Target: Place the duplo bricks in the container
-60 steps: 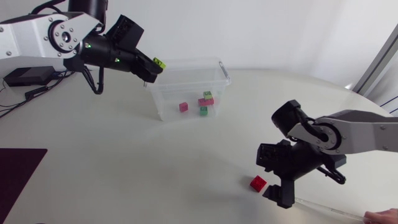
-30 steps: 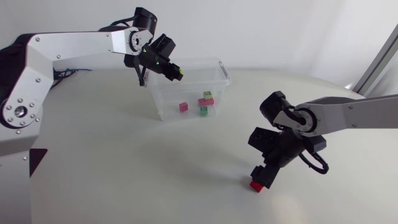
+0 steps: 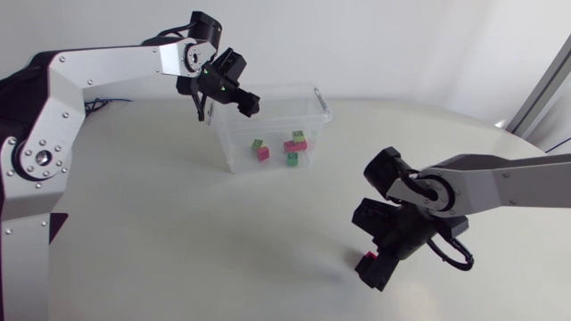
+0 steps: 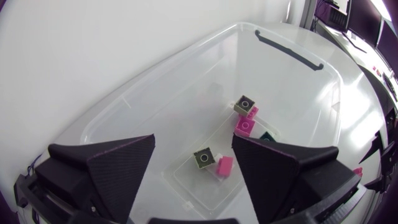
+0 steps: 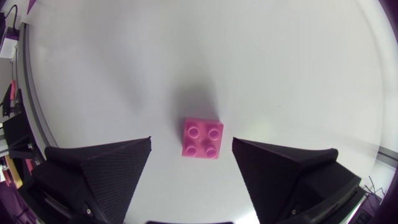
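White table point(image 3: 178, 232), clear container point(image 3: 314, 98) toward its far edge. Left claw point(image 4: 193, 146) hangs over the container, spread wide and empty. Right claw point(image 5: 191, 140) is open around the loose brick point(image 5: 202, 138) near the table's front edge, not touching it. A few bricks point(image 3: 261, 152) are already in. The loose one sits about centred and nearly square, so I reckon closing should grip it cleanly.
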Robot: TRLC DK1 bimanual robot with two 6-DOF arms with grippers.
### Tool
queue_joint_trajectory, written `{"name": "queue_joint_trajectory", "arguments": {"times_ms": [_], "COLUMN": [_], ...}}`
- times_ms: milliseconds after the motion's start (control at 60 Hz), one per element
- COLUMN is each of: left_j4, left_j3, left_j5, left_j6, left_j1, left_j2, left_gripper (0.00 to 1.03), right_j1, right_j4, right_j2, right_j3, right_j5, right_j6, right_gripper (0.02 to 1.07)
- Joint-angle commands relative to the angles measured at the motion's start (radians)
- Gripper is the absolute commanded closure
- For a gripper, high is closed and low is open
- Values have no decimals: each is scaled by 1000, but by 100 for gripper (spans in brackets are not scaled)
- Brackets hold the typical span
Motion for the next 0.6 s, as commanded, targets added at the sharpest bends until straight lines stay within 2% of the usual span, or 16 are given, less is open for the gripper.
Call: {"name": "queue_joint_trajectory", "arguments": {"times_ms": [0, 83, 183, 233, 300, 333, 400, 433, 583], "left_j4": [-17, -17, -15, -12, -3, 6, 46, 66, 51], "left_j3": [6, -46, -118, -180, -258, -298, -394, -447, -611], "left_j5": [-7, -5, -5, -5, -2, -3, -3, -3, -22], "left_j6": [-29, -31, -31, -31, -38, -38, -38, -41, -50], "left_j1": [17, 20, 22, 22, 23, 23, 20, 17, 22], "left_j2": [-42, -123, -232, -324, -441, -493, -608, -671, -875], "left_gripper": [4, 4, 4, 4, 4, 4, 4, 4, 4], "right_j1": [0, -6, -8, -8, -8, -8, -5, -2, 1], "right_j4": [21, 47, 64, 78, 95, 100, 92, 84, 9], "right_j2": [18, 34, 49, 58, 58, 55, 54, 47, -22], "right_j3": [-36, -47, -50, -51, -51, -51, -50, -47, -19], "right_j5": [5, 10, 13, 14, 25, 27, 42, 45, 50], "right_j6": [26, 26, 26, 25, 25, 25, 25, 25, 26], "right_gripper": [17, 18, 29, 40, 65, 71, 72, 77, 78]}}
